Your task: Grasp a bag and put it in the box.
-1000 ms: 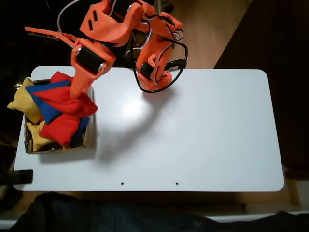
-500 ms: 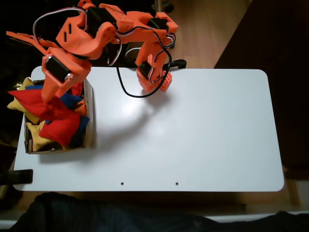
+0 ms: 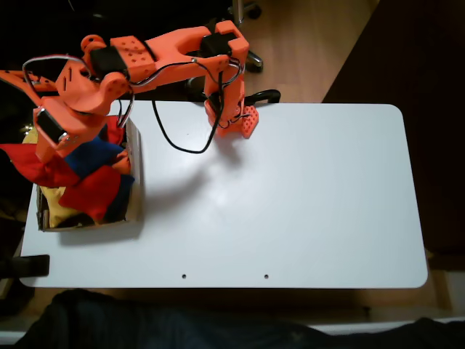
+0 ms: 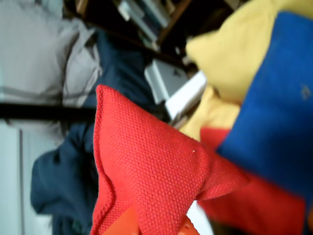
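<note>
Fixed view: box (image 3: 135, 182) holds piled beanbags (image 3: 91, 190)

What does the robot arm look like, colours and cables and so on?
The arm is bright orange plastic in blocky printed segments, with black servo motors set into the joints. Black and grey cables loop loosely along it. Its orange base sits on the white table.

Red bag (image 3: 30, 164) raised over left wall of brown cardboard box (image 3: 135, 190), one corner overhanging

Fixed view high above the table (image 3: 290, 203), straight down; wrist view close on the shared red bag (image 4: 146, 171).
</note>
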Motion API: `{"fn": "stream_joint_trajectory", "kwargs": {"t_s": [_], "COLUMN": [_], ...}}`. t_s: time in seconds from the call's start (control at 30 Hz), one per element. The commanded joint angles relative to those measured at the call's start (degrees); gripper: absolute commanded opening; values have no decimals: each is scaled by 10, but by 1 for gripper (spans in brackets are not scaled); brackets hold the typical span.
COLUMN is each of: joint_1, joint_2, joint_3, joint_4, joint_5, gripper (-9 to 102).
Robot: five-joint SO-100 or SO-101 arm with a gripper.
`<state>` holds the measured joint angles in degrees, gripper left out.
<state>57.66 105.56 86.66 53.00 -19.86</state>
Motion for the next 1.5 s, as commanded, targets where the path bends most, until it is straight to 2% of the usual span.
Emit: {"fn": "stream_joint_trajectory", "kwargs": {"t_s": [0.0,0.67,0.93,1.3,1.47], "joint_1": [17,34,24,5,4], "joint_2": [-12,-120,-124,-116,-115], "joint_3": [-34,-27,30,120,142], "joint_4": [-40,-82,-95,-99,-100], "joint_5": [4,-1,-106,-197,-223], "gripper": [0,0,0,1,7]}}
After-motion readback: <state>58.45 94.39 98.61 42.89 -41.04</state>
